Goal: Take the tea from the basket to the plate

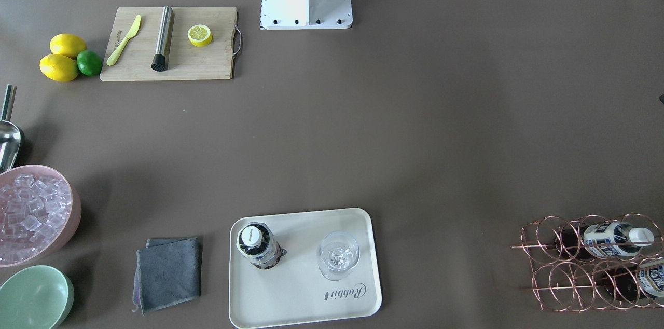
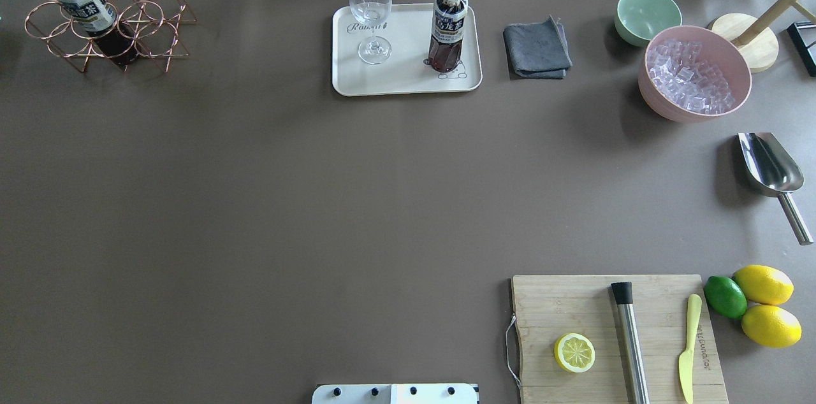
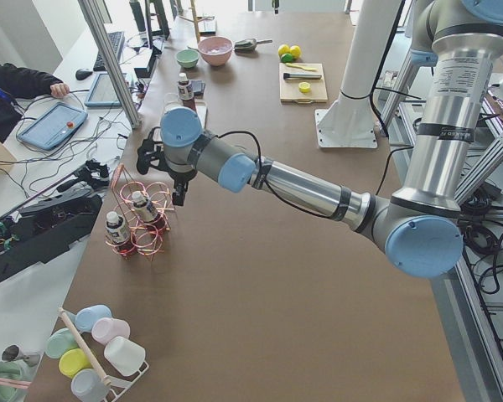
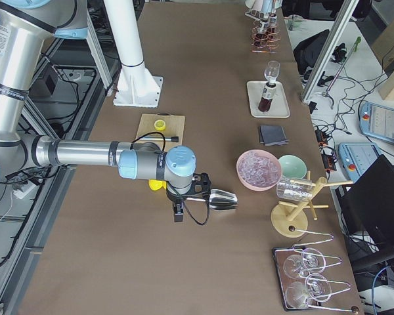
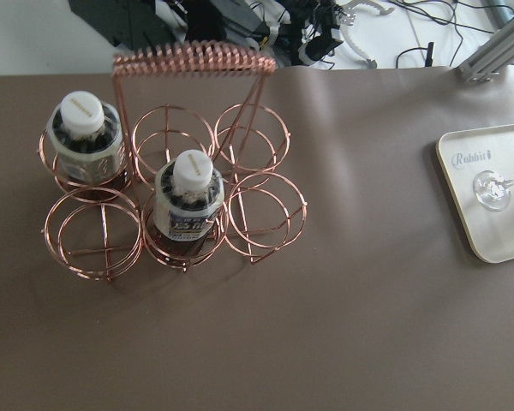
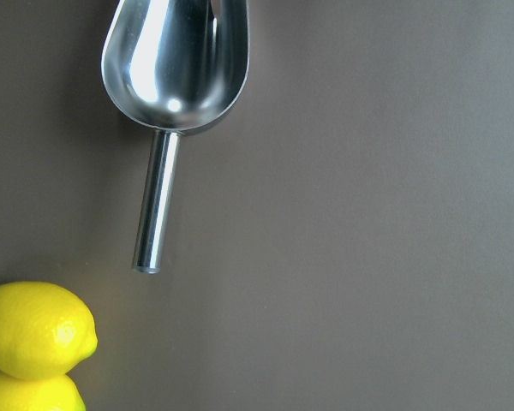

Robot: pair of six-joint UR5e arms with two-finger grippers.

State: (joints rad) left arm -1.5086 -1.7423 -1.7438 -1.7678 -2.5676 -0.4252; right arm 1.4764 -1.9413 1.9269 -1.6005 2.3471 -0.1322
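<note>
One tea bottle (image 2: 449,28) stands upright on the cream plate (image 2: 408,82), next to a wine glass (image 2: 371,15). The copper wire basket (image 2: 146,41) sits at the table's far left corner and holds two more tea bottles (image 5: 187,201) (image 5: 84,137). My left gripper (image 3: 169,180) hovers above and just beside the basket; it shows only in the exterior left view, so I cannot tell if it is open. My right gripper (image 4: 177,213) hangs over the table by a metal scoop (image 4: 222,199); I cannot tell its state either.
A wooden cutting board (image 2: 612,340) with a lemon half, a metal muddler and a yellow knife lies near right. Two lemons and a lime (image 2: 725,296) lie beside it. A pink bowl of ice (image 2: 695,82), a green bowl (image 2: 647,14) and a grey cloth (image 2: 537,48) stand right of the plate.
</note>
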